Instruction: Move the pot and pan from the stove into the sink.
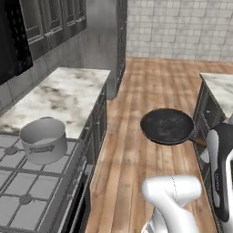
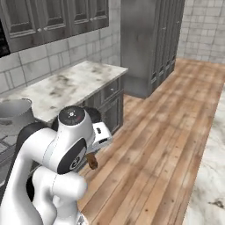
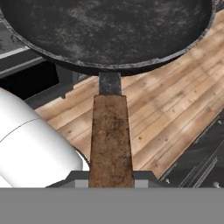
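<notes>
The black pan [image 1: 167,126] hangs level over the wooden floor, to the right of the stove [image 1: 27,182]. My gripper [image 3: 111,177] is shut on its brown handle [image 3: 110,135], and the pan's round bowl [image 3: 109,30] spreads across the top of the hand view. The end of the handle [image 2: 92,161] pokes out below my arm in the right base view. The grey pot [image 1: 43,140] stands upright on the stove's grate by the marble counter; the same pot [image 2: 15,112] sits at the left edge of the right base view. The sink is out of view.
A marble counter [image 1: 63,95] runs beyond the stove, with dark cabinets below and above it. A second marble counter [image 1: 223,88] lies to the right across the wooden floor [image 1: 150,86]. A tall grey cabinet [image 2: 149,44] stands at the far wall.
</notes>
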{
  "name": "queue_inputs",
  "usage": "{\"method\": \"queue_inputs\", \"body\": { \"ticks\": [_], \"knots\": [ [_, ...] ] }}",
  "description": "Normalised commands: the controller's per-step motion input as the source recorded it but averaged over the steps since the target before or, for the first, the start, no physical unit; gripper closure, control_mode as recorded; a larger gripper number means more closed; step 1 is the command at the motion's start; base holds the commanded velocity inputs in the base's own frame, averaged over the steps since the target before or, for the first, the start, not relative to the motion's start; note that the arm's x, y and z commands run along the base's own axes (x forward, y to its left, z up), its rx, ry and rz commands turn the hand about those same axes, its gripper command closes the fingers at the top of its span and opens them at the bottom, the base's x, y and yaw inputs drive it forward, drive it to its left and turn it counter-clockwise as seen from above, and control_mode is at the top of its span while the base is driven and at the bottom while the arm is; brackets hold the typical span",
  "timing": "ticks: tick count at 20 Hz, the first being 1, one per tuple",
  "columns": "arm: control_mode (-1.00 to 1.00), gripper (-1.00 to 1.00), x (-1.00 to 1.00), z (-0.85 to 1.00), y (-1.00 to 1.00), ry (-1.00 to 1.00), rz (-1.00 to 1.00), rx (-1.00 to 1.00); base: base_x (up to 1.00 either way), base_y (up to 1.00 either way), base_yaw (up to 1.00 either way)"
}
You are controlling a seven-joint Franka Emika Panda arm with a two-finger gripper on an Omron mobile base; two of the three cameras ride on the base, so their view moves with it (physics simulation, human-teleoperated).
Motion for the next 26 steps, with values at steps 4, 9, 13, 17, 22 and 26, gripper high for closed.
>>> {"method": "queue_inputs", "body": {
  "ticks": [4,9,13,17,22,26],
  "knots": [
    [1.00,1.00,0.00,0.00,0.00,0.00,0.00,0.00,0.00,0.00,-0.50],
    [1.00,1.00,0.00,0.00,0.00,0.00,0.00,0.00,0.00,-0.01,-0.50],
    [1.00,1.00,0.00,0.00,0.00,0.00,0.00,0.00,0.00,-0.02,-0.50],
    [1.00,1.00,0.00,0.00,0.00,0.00,0.00,0.00,0.00,-0.03,-0.50],
    [1.00,1.00,0.00,0.00,0.00,0.00,0.00,0.00,0.00,-0.03,-0.50],
    [1.00,1.00,0.00,0.00,0.00,0.00,0.00,0.00,0.00,-0.03,-0.50]
  ]
}}
